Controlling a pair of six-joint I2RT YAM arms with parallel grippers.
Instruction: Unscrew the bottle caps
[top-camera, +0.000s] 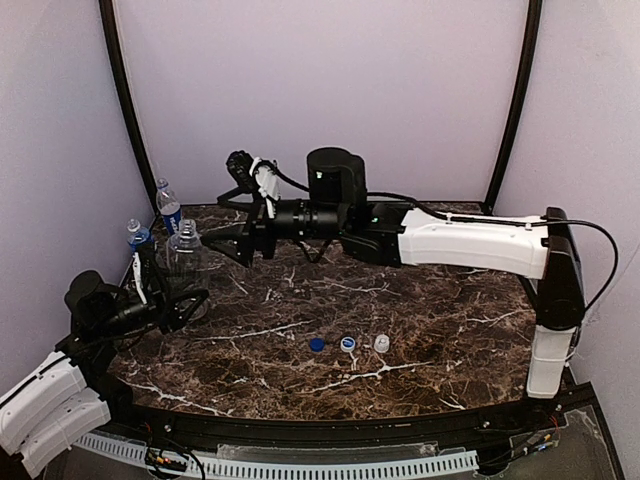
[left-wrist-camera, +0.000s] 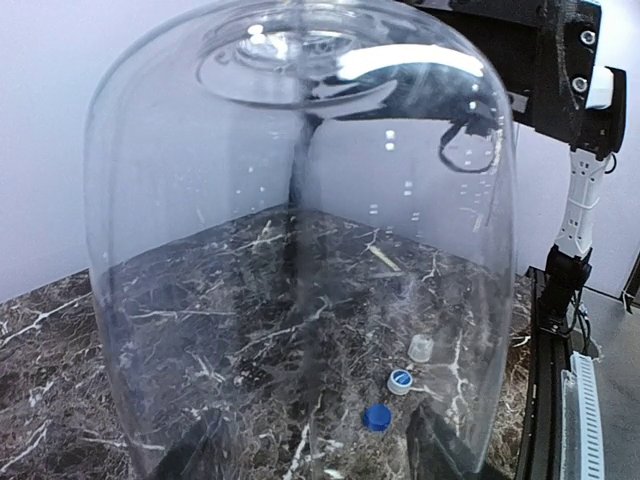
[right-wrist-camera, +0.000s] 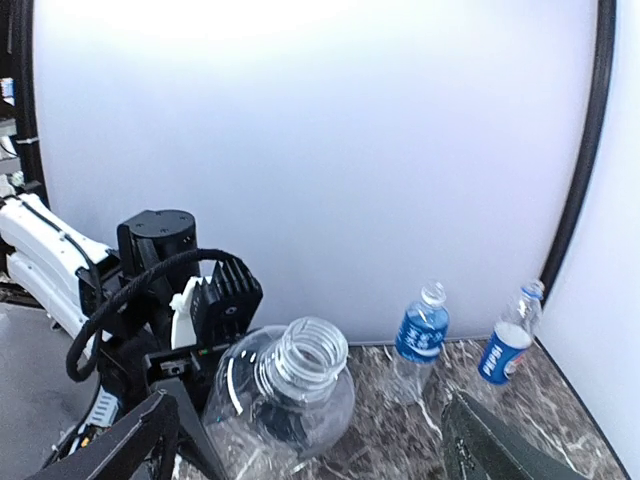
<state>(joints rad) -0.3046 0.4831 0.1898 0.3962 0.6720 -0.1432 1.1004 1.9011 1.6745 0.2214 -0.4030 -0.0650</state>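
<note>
The plain clear bottle (top-camera: 184, 258) is held upright in the air above the table's left, its threaded neck (right-wrist-camera: 307, 355) open and bare. My left gripper (top-camera: 186, 300) is shut on its lower body; the bottle fills the left wrist view (left-wrist-camera: 300, 230), with my fingers (left-wrist-camera: 440, 452) at either side. My right gripper (top-camera: 222, 245) is open and empty, just right of the neck, its fingers (right-wrist-camera: 130, 440) spread wide, pointing at it but not yet around it. Two blue-labelled bottles (top-camera: 168, 206) (top-camera: 140, 240) stand at the far left, also in the right wrist view (right-wrist-camera: 420, 335) (right-wrist-camera: 508, 348). A blue cap (top-camera: 316, 344) and two white caps (top-camera: 347, 343) (top-camera: 381, 343) lie in a row at centre front.
The right arm (top-camera: 470, 242) stretches across the back of the marble table (top-camera: 440, 300). Lilac walls with black corner posts (top-camera: 125, 100) close in the left, back and right. The caps also show through the bottle in the left wrist view (left-wrist-camera: 377, 417).
</note>
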